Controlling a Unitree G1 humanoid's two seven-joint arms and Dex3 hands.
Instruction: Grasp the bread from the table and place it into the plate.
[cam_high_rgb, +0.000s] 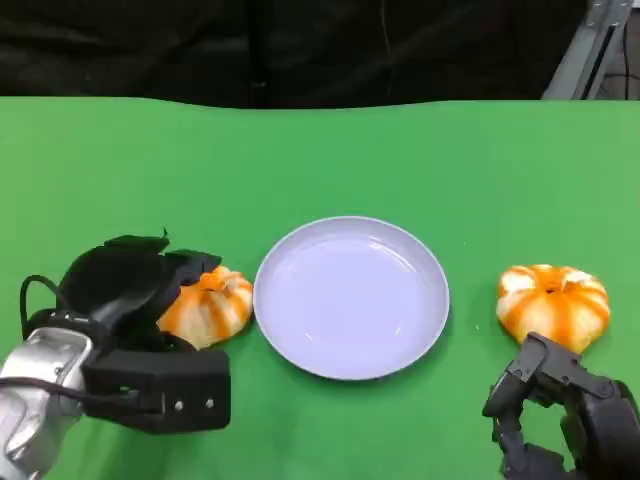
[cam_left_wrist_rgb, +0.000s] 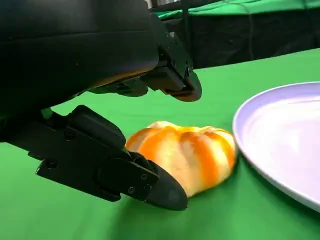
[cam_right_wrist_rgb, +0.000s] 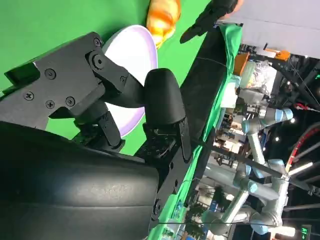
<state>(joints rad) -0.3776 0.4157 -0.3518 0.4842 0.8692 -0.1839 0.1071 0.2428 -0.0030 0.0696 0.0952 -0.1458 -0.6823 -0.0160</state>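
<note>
A green table (cam_high_rgb: 330, 160) spreads across the head view, with a black curtain along its far edge. At its middle sits the lavender plate (cam_high_rgb: 351, 297), round, shallow and bare of food.

The left hand (cam_high_rgb: 140, 290) comes in at the near left on its silver forearm (cam_high_rgb: 35, 395). Its fingers (cam_left_wrist_rgb: 170, 82) arch over the left bread (cam_high_rgb: 210, 305), an orange-and-white striped roll lying on the cloth just beside the plate's left rim, while the thumb (cam_left_wrist_rgb: 150, 187) sits low against the roll's near side. From the left wrist view the upper fingertips stand clear above the crust, so the hand is spread around the roll rather than clamped on it (whether the thumb truly touches, I cannot tell).

The right hand (cam_high_rgb: 565, 415) rests at the near right corner, its fingers loosely curled and apart with nothing in them.

Just beyond those fingers lies a second bread (cam_high_rgb: 553, 303), the same striped kind, on the cloth to the right of the plate and apart from its rim.
</note>
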